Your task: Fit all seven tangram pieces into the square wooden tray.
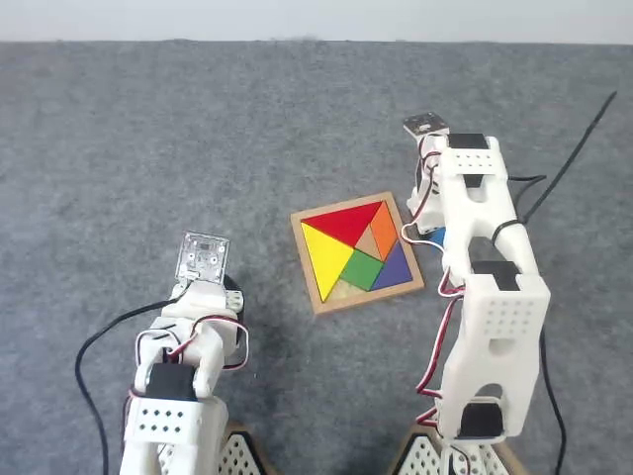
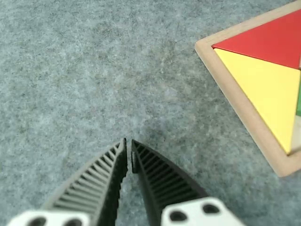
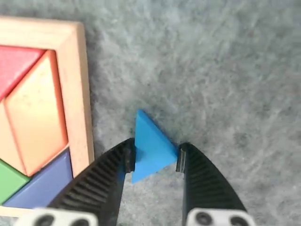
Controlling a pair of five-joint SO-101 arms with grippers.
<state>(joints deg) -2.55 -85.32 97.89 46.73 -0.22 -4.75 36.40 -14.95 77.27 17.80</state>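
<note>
The square wooden tray (image 1: 370,296) lies tilted at the table's middle, holding red (image 1: 346,222), yellow (image 1: 325,254), orange (image 1: 385,230), green (image 1: 364,269) and purple (image 1: 396,266) pieces, with bare wood showing between some of them. Just off the tray's right edge, my right gripper (image 3: 154,157) is shut on a small blue triangle (image 3: 153,143), also visible under the right arm as the blue triangle (image 1: 437,237). My left gripper (image 2: 128,143) is shut with nothing in it over bare felt, left of the tray's rim (image 2: 244,110). The left arm (image 1: 188,346) stands at the lower left.
Grey felt (image 1: 148,148) covers the whole table. Cables trail from both arm bases, and a black cable (image 1: 584,139) runs off at the upper right. The right arm (image 1: 490,287) stretches along the tray's right side.
</note>
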